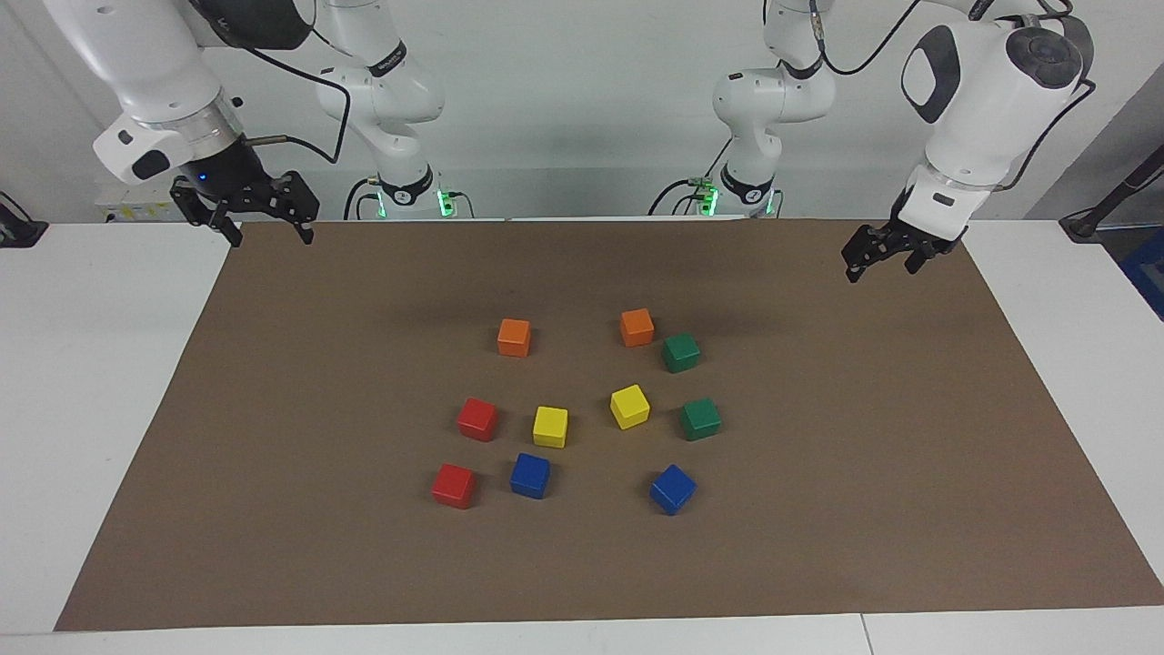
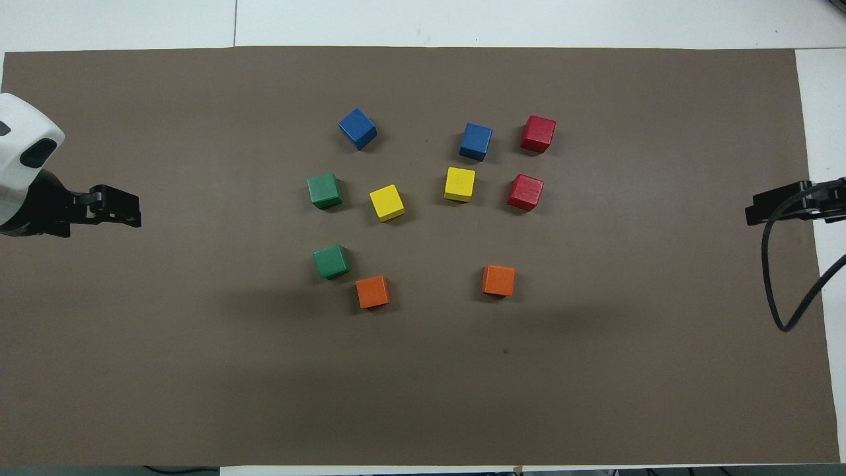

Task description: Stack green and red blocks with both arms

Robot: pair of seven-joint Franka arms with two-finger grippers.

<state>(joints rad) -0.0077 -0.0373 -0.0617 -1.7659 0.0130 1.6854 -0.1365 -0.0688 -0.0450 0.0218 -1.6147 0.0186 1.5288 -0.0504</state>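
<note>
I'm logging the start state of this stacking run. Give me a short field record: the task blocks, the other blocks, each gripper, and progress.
green blocks: two, apart on the brown mat, toward the left arm's end
red blocks: two, apart, toward the right arm's end
other blocks: two orange nearest the robots, two yellow in the middle, two blue farthest
left gripper: open, empty, over the mat's edge
right gripper: open, empty, over the mat's edge
progress: nothing stacked

Two green cubes [image 1: 680, 352] [image 1: 700, 418] sit flat on the mat toward the left arm's end; two red cubes [image 1: 477, 418] [image 1: 454, 485] toward the right arm's end. All four unstacked, apart, farther red one slightly turned.
</note>
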